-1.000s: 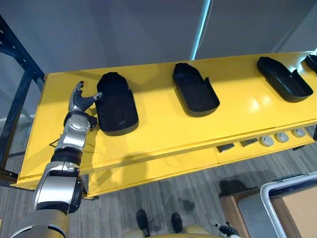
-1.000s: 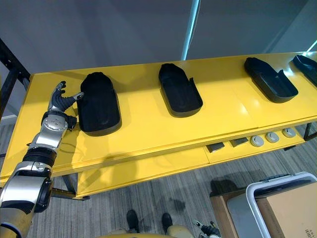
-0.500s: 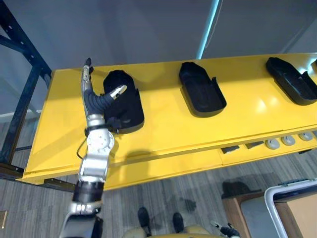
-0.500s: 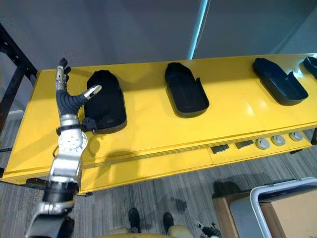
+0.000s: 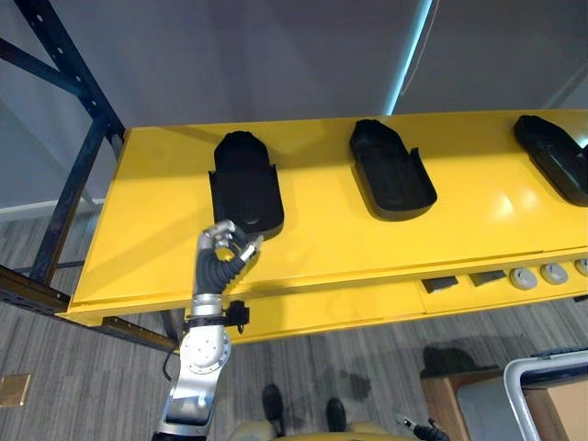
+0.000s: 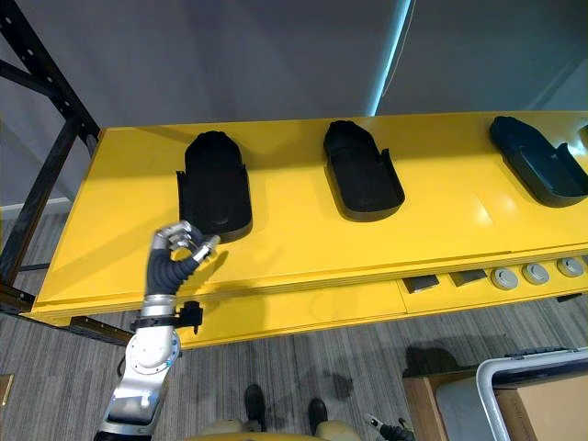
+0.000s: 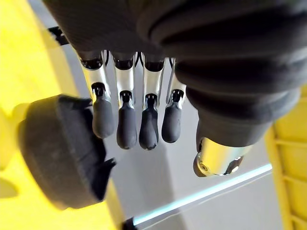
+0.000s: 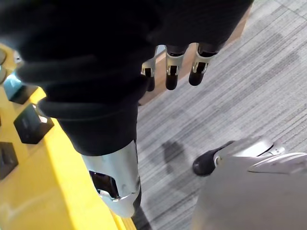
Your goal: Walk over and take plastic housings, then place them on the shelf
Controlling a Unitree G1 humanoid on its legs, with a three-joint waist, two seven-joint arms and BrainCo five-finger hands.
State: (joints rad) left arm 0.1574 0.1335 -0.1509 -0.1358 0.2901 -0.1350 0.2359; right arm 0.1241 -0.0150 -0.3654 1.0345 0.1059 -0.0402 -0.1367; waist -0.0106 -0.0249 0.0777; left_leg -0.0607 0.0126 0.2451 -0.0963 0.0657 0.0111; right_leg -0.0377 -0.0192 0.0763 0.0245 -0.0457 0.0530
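Looking down from the left eye view, three black housings sit in a row on the yellow shelf [image 5: 138, 266]: left housing [image 5: 244, 184], middle housing [image 5: 393, 171], right housing [image 5: 555, 165], each well apart from the next. The left hand [image 5: 225, 253] hovers over the shelf's front strip, just beside the left housing's near end and not touching it, loosely bent and holding nothing. A dark post [image 5: 78, 138] stands at the shelf's left end. Over to the right eye view: same line-up, and the hand partly covers the housing's near end from view. Left wrist view now: the fingers [image 7: 127, 129] hang relaxed with the thumb [image 7: 218, 160] apart, nothing in them, and the left housing lies on the shelf beyond them. Right wrist view: the right hand [image 8: 172, 79] hangs over the grey floor [image 8: 249, 86], loose and empty, with the shelf's yellow edge alongside.
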